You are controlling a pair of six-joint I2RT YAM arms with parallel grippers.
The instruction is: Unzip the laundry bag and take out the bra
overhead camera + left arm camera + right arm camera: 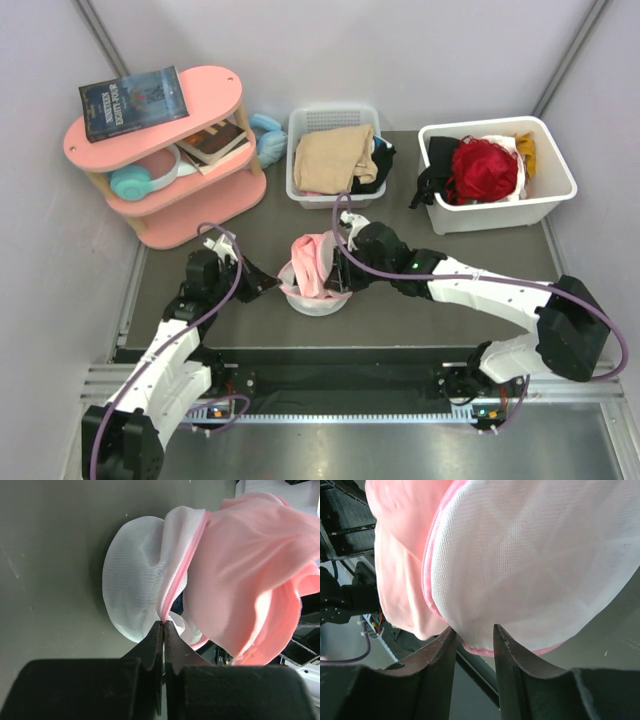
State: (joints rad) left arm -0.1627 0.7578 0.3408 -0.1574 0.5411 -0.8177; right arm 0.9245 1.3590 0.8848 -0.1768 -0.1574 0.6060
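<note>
The laundry bag (312, 285) is a round white mesh pouch with pink zipper trim, between both arms on the dark table. The pink bra stands up from it. My left gripper (272, 284) is at its left side, shut on the pink zipper trim (170, 597); the left wrist view shows its fingertips (164, 624) pressed together there. My right gripper (340, 272) is at the bag's right side, and its fingers (451, 632) close on the mesh bulge (530, 565) and pink rim. A small dark patch (180, 605) shows in the opening; the bra is in plain view.
A pink shelf (160, 150) with a book and blue headphones stands at the back left. A white bin (335, 155) with tan clothes is behind the bag. A second white bin (495, 170) with a red and a black garment is at the back right.
</note>
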